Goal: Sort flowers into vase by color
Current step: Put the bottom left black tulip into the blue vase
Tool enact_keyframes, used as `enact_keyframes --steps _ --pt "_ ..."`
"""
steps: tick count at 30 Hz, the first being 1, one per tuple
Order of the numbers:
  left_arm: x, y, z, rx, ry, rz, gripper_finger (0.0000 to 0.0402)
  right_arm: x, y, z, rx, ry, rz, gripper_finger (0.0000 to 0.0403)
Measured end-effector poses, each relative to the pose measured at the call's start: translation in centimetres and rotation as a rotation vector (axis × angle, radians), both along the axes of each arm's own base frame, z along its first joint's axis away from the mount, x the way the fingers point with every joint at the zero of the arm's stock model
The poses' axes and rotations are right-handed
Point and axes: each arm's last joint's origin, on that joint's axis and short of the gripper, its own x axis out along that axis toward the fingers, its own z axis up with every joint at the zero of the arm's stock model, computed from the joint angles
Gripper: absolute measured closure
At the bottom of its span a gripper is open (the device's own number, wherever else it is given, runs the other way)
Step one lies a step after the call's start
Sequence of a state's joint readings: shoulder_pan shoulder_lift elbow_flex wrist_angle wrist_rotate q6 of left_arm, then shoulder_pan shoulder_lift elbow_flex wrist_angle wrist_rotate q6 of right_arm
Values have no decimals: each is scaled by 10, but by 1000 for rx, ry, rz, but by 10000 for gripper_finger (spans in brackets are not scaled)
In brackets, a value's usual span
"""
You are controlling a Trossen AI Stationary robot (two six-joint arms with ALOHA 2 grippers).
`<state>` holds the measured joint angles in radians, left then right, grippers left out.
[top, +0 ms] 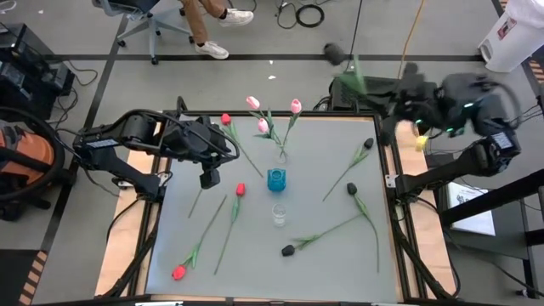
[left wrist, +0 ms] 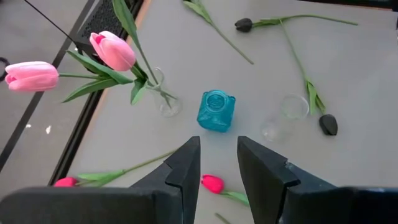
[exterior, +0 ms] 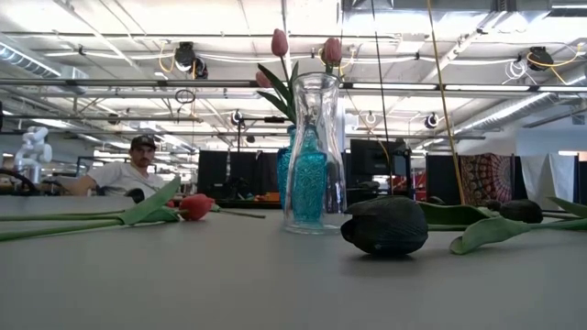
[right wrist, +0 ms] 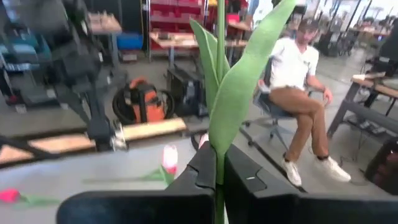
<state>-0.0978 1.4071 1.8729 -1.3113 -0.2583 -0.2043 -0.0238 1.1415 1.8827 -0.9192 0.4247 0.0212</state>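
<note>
My right gripper [right wrist: 218,177] is beyond the table's far right corner, shut on a flower whose black head [top: 333,53] and green leaf [top: 355,78] stick out past it. My left gripper [left wrist: 218,167] hovers open and empty over the table's left part, near a red flower [top: 240,189]. A clear vase [top: 280,155] holds pink flowers [top: 253,103]. In front of it stand a blue vase [top: 276,179] and a small clear vase [top: 279,214]. More red flowers [top: 178,272] and black flowers [top: 351,189] lie flat on the table. My right gripper pinches the flower's thin green stem [right wrist: 219,163] between its two fingers, just below the broad leaf [right wrist: 244,87]. The stem runs on past the fingertips, away from the gripper. The flower is lifted clear of the table, with its head out of the right wrist view.
In the low view a black flower head [exterior: 385,225] lies close to the near edge, in front of the clear vase [exterior: 312,151]. A person sits on a chair [right wrist: 298,87] beyond the far edge. An orange vacuum [top: 21,161] stands left of the table.
</note>
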Motion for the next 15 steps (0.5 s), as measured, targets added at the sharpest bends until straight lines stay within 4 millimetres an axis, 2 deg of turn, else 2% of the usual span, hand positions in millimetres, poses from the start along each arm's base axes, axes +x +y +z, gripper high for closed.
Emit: enact_keyframes --steps 7,15 --pt "0 0 0 7 -1 6 288 15 -1 -47 -1 -74 2 403" --pt "0 1 0 25 -3 22 288 22 0 -114 45 -200 21 403"
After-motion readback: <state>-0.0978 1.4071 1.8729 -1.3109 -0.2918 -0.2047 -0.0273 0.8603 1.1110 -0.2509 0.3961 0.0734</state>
